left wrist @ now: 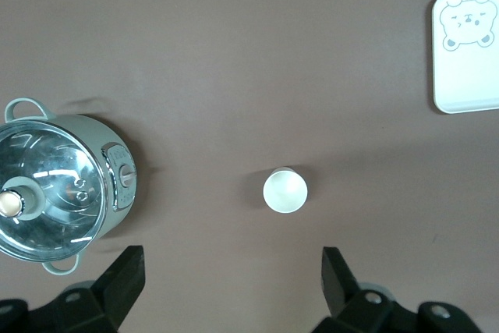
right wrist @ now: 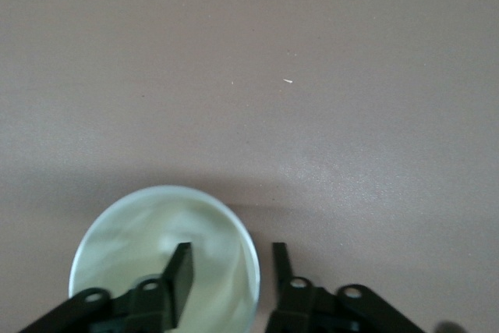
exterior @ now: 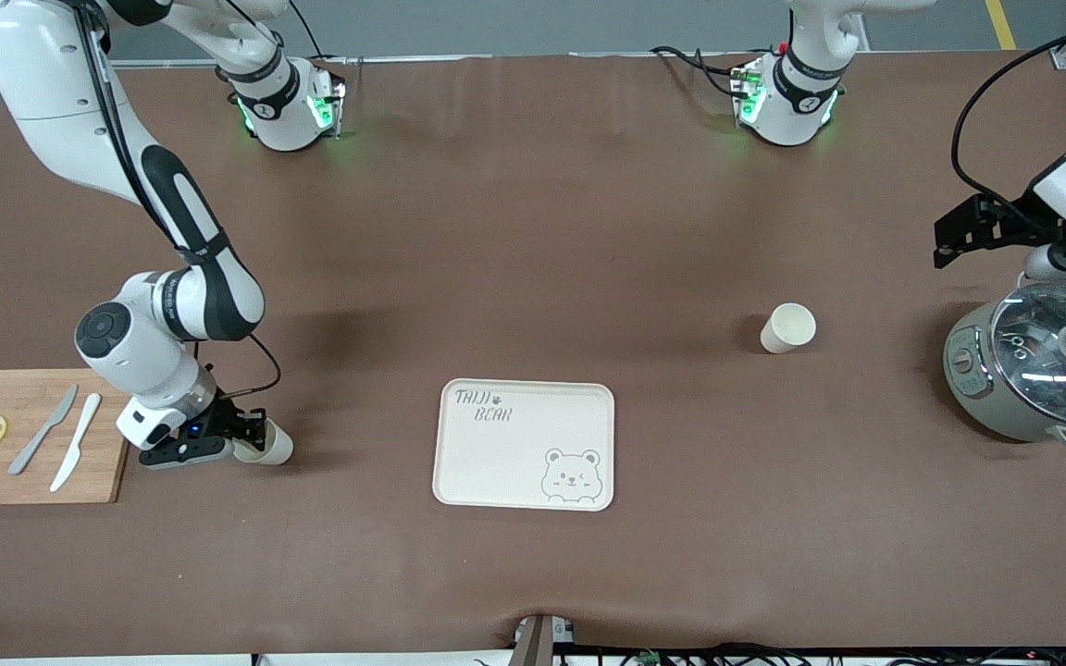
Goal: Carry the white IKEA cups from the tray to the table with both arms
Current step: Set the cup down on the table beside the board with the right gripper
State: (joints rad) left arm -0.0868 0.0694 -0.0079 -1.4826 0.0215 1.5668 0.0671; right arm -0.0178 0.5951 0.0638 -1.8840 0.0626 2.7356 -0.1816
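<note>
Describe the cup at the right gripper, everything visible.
The cup is a small, plain cream-white handleless tumblers-style vessel, slightly tapered, with a round rim and nothing visible inside. It stands on the brown table beside the wooden cutting board, toward the right arm's end. The right gripper straddles its wall: one finger inside the rim, the other outside. The fingers are not pinching the wall.
</note>
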